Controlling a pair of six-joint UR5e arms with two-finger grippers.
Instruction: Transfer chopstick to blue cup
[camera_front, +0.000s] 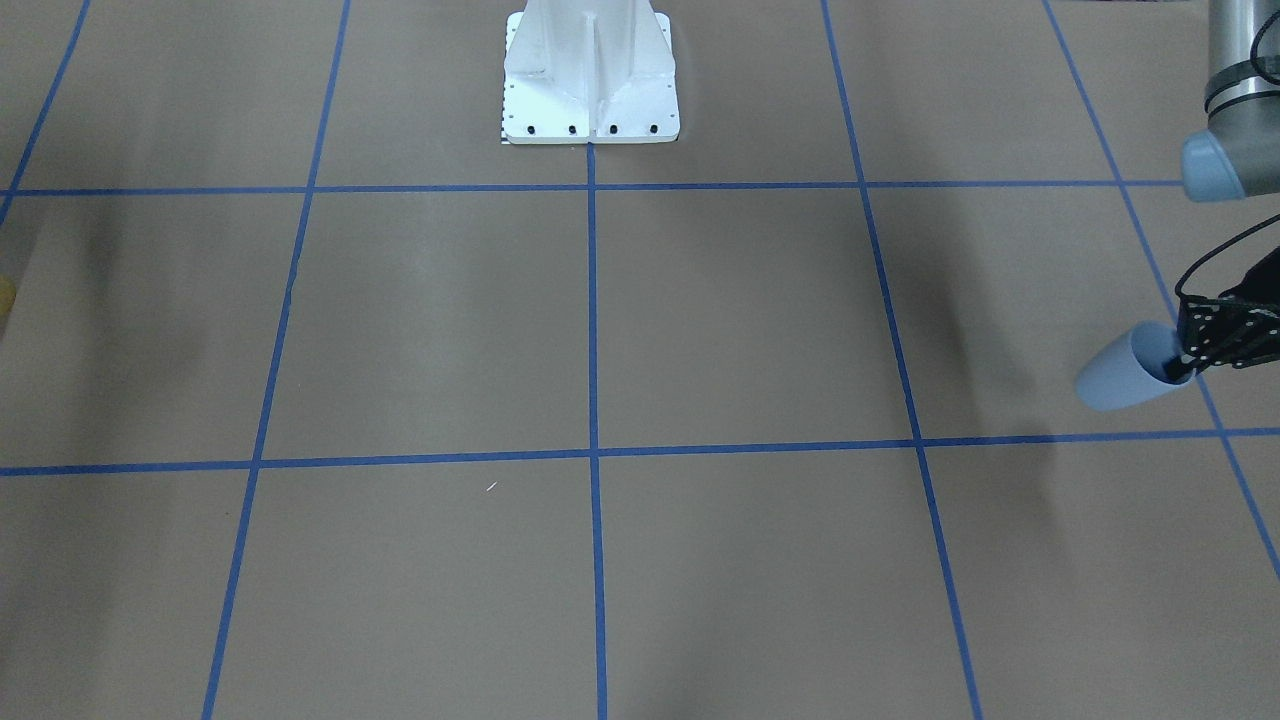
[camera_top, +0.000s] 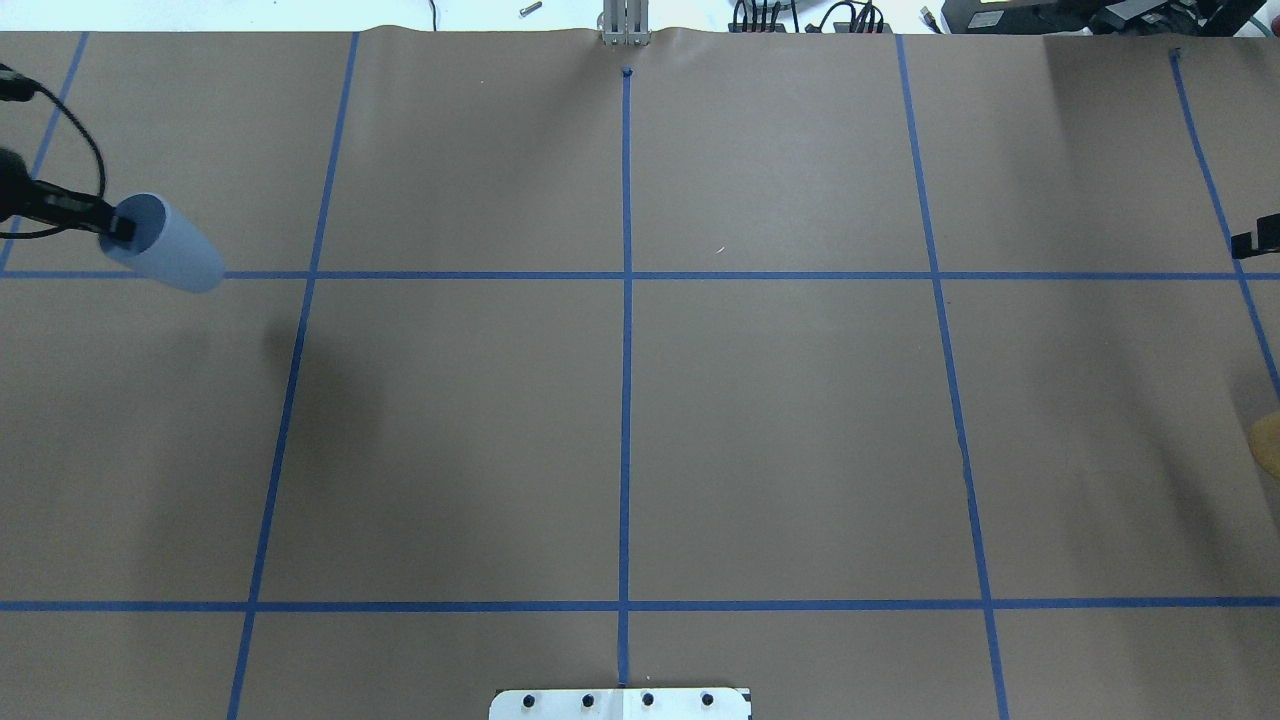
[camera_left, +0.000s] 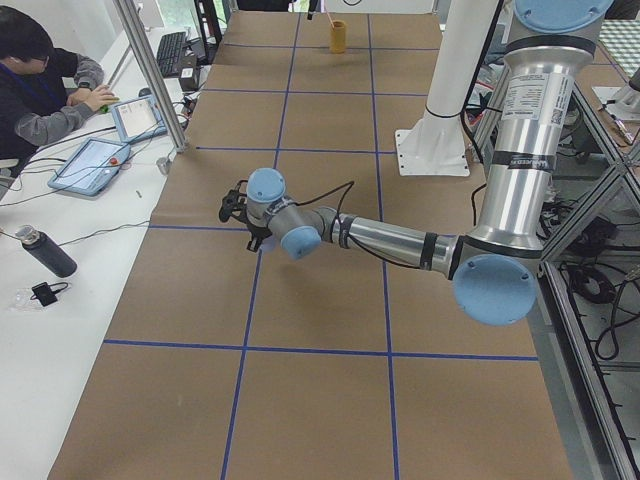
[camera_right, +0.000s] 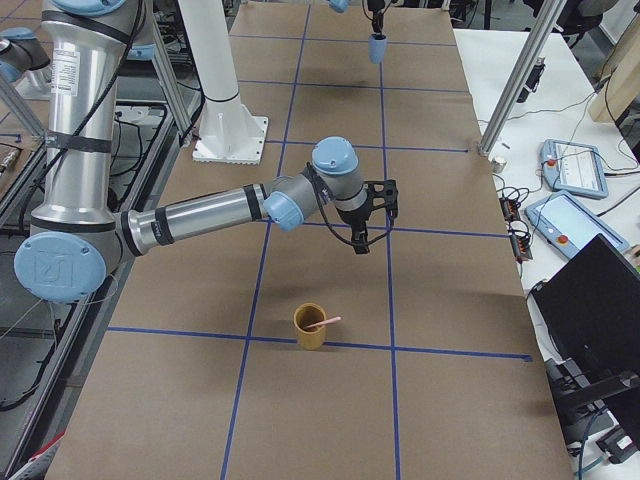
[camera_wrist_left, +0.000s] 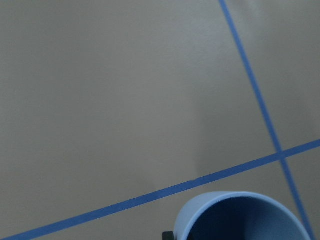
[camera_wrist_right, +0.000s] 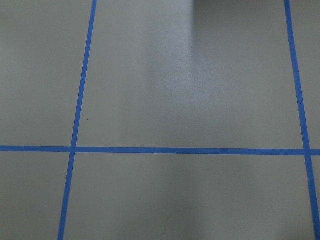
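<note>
The left gripper (camera_top: 122, 228) pinches the rim of the blue cup (camera_top: 175, 252), 1 finger inside, holding it above the table (camera_top: 780, 430). The pink chopstick (camera_right: 324, 323) leans in a yellow cup (camera_right: 309, 335) standing near and below the right gripper (camera_right: 359, 246); that gripper's fingers are spread.

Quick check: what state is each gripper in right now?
Left gripper: closed on the blue cup, gripping it at the rim.
Right gripper: open.
</note>
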